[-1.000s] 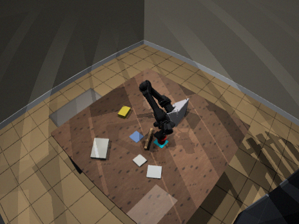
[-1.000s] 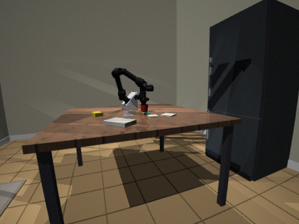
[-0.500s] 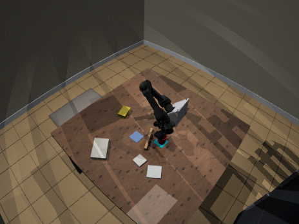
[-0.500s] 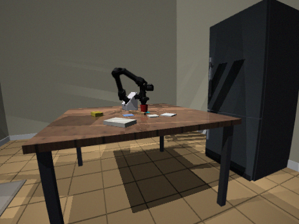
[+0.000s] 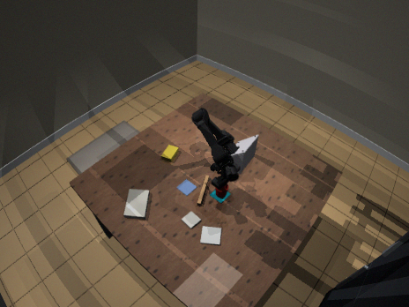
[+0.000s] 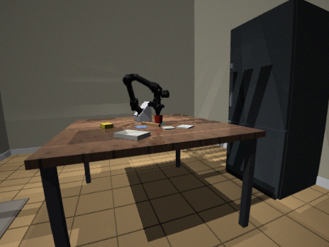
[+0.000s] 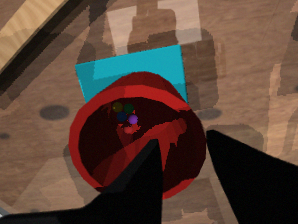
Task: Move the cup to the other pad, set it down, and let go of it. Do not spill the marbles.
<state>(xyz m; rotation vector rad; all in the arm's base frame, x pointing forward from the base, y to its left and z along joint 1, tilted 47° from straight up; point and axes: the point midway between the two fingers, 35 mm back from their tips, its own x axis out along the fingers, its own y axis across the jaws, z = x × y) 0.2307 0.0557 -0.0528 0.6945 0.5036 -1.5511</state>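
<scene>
The red cup (image 5: 222, 191) (image 6: 158, 119) (image 7: 107, 150) stands upright on the teal pad (image 5: 219, 199) (image 6: 163, 123) (image 7: 130, 62). Several coloured marbles (image 7: 122, 116) lie at the bottom inside it. The blue pad (image 5: 186, 187) (image 6: 141, 127) is bare, on the other side of the wooden bar. My gripper (image 5: 219, 183) (image 6: 158, 113) (image 7: 182, 142) is partly open over the cup, one finger inside the mouth and the other just outside the wall, with gaps showing beside the wall. The cup's base is mostly hidden by its body.
The wooden bar (image 5: 203, 190) (image 6: 150, 123) (image 7: 30, 30) lies between the two pads. A white wedge (image 5: 248, 154) (image 6: 145, 115) stands behind the cup. Two pale tiles (image 5: 191, 220) (image 5: 211, 235), a pale box (image 5: 137, 203) (image 6: 132, 135) and a yellow block (image 5: 170, 153) (image 6: 106, 125) lie around.
</scene>
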